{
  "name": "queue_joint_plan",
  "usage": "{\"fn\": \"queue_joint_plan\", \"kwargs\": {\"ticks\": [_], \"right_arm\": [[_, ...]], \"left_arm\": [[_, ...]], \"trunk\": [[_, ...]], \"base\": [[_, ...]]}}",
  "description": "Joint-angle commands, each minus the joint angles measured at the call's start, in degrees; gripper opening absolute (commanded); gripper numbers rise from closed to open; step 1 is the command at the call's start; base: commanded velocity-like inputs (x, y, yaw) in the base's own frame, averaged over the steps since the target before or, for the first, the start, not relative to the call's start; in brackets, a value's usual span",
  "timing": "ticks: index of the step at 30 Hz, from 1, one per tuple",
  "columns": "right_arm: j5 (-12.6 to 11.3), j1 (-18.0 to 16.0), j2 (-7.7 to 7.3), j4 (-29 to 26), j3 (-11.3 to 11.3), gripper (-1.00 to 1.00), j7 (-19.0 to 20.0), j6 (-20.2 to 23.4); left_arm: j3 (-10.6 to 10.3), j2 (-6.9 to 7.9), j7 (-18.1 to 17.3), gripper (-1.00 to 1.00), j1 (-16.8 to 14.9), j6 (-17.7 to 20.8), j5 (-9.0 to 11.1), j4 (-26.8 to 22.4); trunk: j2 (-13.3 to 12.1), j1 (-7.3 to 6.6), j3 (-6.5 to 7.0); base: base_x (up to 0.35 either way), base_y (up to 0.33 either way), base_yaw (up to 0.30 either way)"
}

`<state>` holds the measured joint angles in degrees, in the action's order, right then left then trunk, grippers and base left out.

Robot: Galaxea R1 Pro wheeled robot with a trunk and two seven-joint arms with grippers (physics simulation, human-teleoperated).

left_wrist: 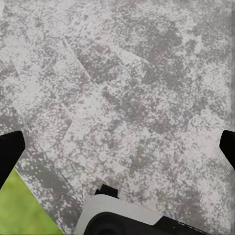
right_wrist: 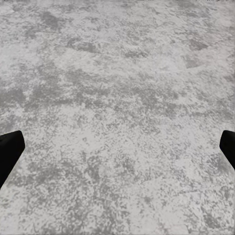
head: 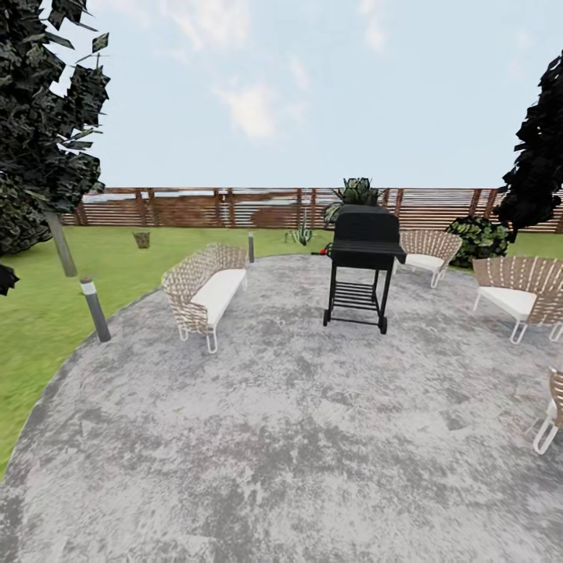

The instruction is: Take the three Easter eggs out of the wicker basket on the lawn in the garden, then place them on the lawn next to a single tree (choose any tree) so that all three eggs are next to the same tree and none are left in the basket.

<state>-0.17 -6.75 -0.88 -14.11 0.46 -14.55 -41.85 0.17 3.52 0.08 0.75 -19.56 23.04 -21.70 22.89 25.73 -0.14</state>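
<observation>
While the head view faces a grey paved circle (head: 297, 438) | black grill (head: 361, 262) mid-circle; wicker sofa (head: 205, 291) beside it | wicker basket (head: 141, 239) far off on the lawn (head: 47, 313), near the fence (head: 195, 206) | left gripper (left_wrist: 117, 147) wide apart over paving; right gripper (right_wrist: 117, 147) likewise

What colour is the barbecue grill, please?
Black all over; the grill shows best in the head view.

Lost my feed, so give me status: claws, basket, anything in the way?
Both claws, left and right, open, empty, over paving. Basket far off on lawn near fence. Sofa and lamp post stand between.
</observation>
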Motion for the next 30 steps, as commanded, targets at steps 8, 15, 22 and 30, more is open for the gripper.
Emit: {"fn": "queue_joint_plan", "kwargs": {"ticks": [8,15,22,30], "right_arm": [[0.0,0.0,0.0,0.0,0.1,1.0,-0.1,-0.2],[0.0,0.0,0.0,0.0,0.1,1.0,-0.1,-0.2],[0.0,0.0,0.0,0.0,0.1,1.0,-0.1,-0.2],[0.0,0.0,-0.01,0.0,0.1,1.0,-0.1,-0.2]], "left_arm": [[0.0,0.0,0.0,1.0,0.0,0.0,0.2,-0.1],[0.0,-0.02,0.0,1.0,0.1,0.0,0.2,-0.1],[0.0,-0.02,0.0,1.0,0.1,0.0,0.2,-0.1],[0.0,-0.08,0.0,1.0,0.0,-0.1,0.2,-0.1]], "trunk": [[0.0,0.06,-0.02],[0.0,0.06,-0.02],[0.0,0.06,-0.02],[0.0,0.06,-0.02]], "base": [[0.331,-0.084,0.0],[0.331,-0.084,0.0],[0.331,-0.084,0.0],[0.33,-0.084,0.0]]}}
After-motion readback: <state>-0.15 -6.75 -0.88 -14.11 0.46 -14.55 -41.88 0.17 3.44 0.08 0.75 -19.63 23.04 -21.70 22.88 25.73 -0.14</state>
